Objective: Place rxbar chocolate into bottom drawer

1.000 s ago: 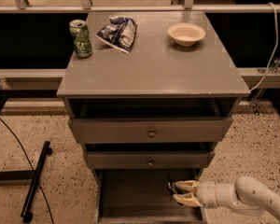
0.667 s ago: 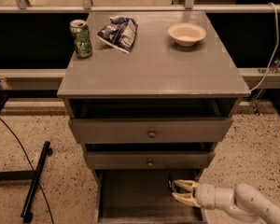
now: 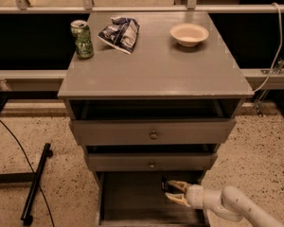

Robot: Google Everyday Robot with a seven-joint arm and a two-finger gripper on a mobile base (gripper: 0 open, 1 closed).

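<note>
My gripper [image 3: 172,192] reaches in from the lower right and hovers low over the open bottom drawer [image 3: 132,207], near its right side, just below the middle drawer's front. A small dark flat thing, the rxbar chocolate [image 3: 164,183], shows at the fingertips, and the gripper looks shut on it. The bar is dark against the dark drawer floor, so most of it is hard to make out. The drawer is pulled out, a wide shallow grey tray.
The grey cabinet top [image 3: 156,70] holds a green can [image 3: 83,39], a blue-and-white chip bag [image 3: 119,32] and a white bowl [image 3: 189,34]. The two upper drawers with brass knobs [image 3: 153,135] are slightly ajar. A black stand leg [image 3: 35,183] lies on the floor at left.
The gripper has moved a little to the left, further over the bottom drawer, with the arm lower in the frame. Nothing on the cabinet top has moved.
</note>
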